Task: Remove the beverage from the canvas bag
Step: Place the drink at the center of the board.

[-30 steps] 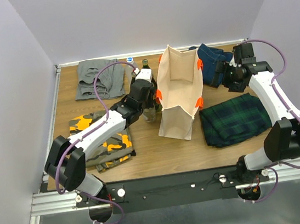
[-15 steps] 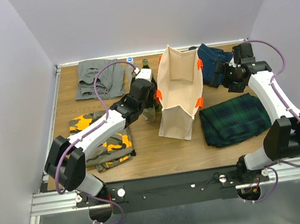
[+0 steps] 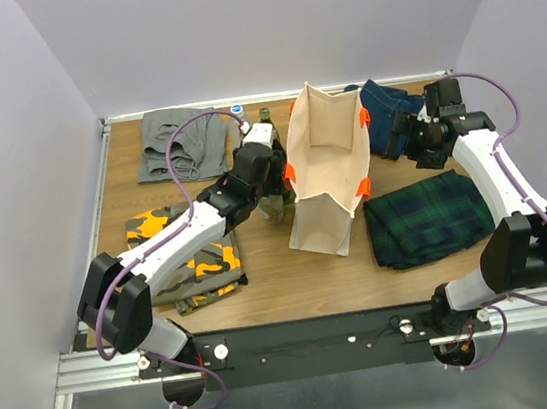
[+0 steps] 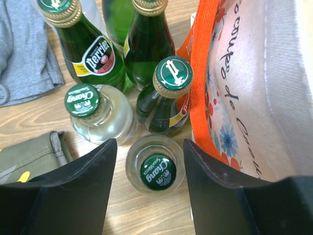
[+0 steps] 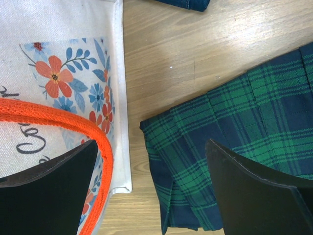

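Nearest me on the wooden table [image 3: 284, 286], an orange-and-grey camouflage folded cloth [image 3: 174, 253] lies at about 8 o'clock and a dark green plaid folded cloth [image 3: 427, 220] at 4 o'clock. Between them the tall cream canvas bag with orange handles [image 3: 318, 221] stands upright with its mouth open. Looking down into it I make out only lining, no bottle.

The left claw [image 4: 150, 143] is spread wide, one finger on each side of a clear glass bottle with a green cap [image 4: 157, 171]. The opening looks at least as wide as the bottle. On the bag side I cannot tell whether the finger grazes the glass.

The bottle stands upright on the wood outside the bag, just at the bag's 9 o'clock. Seen from the wrist, it is centred between the fingers and a touch toward 6 o'clock. I'd judge the beverage is out and this is the letting-go.

To do it well, the claw should keep its spread and rise straight up until the fingers clear the cap, with no sideways drift. A second clear bottle [image 4: 100, 115] crowds in at 10 o'clock, a small green glass bottle [image 4: 164, 100] sits almost against it at 12, and the bag's orange strap [image 4: 201, 73] is at 2. A nudge could topple one.

Farther back, two taller green bottles [image 4: 93, 54] stand behind that cluster. A grey folded garment [image 3: 177, 142] lies at 11 o'clock and blue denim [image 3: 390, 108] at 1 o'clock.

The right claw [image 5: 151, 147] is wide and empty. It hangs over the strip of wood between the bag's side and the plaid cloth, at the bag's 3 o'clock.
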Motion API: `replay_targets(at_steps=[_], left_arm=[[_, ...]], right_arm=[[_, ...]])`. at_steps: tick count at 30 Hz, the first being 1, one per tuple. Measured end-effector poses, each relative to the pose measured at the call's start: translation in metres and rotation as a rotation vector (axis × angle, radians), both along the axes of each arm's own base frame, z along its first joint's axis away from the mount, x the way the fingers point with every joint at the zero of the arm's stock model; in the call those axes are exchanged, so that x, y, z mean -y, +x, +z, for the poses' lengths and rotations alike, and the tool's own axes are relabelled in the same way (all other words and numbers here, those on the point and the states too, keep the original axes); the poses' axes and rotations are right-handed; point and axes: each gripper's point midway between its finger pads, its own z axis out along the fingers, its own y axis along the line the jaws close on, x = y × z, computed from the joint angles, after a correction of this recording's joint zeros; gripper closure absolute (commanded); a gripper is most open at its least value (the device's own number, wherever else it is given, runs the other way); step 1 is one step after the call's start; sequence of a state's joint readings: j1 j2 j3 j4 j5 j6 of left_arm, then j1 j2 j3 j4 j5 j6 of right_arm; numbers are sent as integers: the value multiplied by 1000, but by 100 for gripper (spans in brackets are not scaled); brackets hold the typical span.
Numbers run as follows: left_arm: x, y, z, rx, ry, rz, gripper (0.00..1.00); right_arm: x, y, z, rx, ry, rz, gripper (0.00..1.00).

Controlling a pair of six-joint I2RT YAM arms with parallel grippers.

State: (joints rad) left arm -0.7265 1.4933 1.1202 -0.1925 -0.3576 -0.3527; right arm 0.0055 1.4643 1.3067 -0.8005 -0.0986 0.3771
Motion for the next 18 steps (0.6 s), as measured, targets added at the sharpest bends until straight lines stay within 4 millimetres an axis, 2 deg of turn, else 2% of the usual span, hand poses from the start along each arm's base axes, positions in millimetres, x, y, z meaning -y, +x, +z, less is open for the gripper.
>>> replay_targets(at_steps=[6, 8, 18], left_arm=[[-6, -4, 17, 24, -20, 13, 13], [-8, -6, 25, 39, -34, 16, 3], [-12, -9, 64, 99, -71, 12, 1]], right_arm=[[0, 0, 0, 0, 0, 0, 0], [0, 0, 0, 0, 0, 0, 0], [0, -1, 3, 9, 0, 0, 0]])
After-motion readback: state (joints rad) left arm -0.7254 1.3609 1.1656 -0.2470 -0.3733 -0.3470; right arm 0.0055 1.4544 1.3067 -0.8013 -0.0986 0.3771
